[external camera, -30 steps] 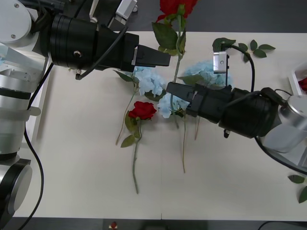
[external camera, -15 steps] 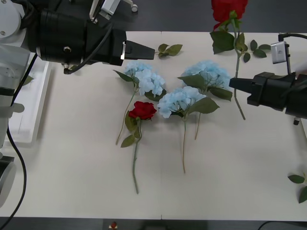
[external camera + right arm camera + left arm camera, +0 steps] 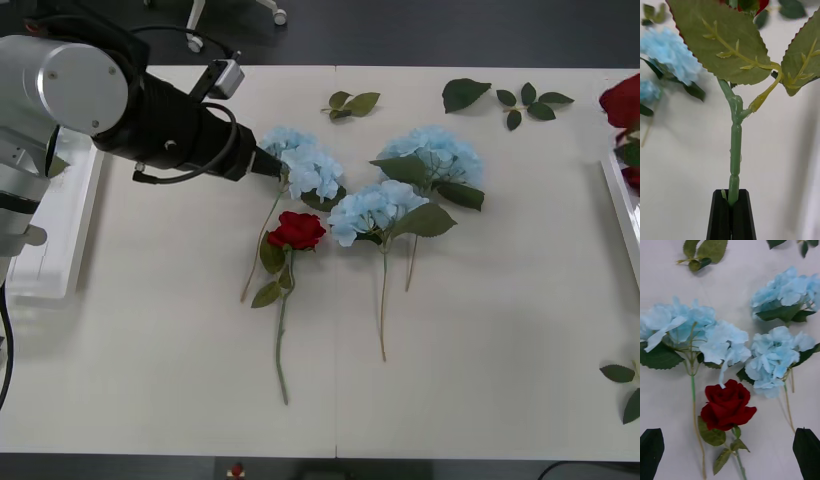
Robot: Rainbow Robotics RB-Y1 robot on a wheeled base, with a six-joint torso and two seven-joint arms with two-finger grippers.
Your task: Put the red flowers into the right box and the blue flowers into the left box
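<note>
Three blue flowers lie on the white table, clustered around its middle: one head nearest the left arm, one toward the right box, and one between and a little nearer the robot. Their stems run toward the robot's side of the table. One red flower lies just beside the first and third blue heads, on the robot's side of them, its stem also pointing toward the robot.

A second red flower shows at the right edge of the front view, above the rim of the right box, with a third red bloom lying inside that rim. The right gripper has its black fingers closed on that rose's green stem, two large leaves spreading above the grip.

The left gripper hovers over the first blue head, its jaws wide apart and empty, the lying red flower between the fingertips in the left wrist view. The left box sits at the table's left edge, beyond the left arm.

Loose leaf sprigs lie along the far side of the table from the blue cluster, in three groups, and two more leaves lie at the near right corner.
</note>
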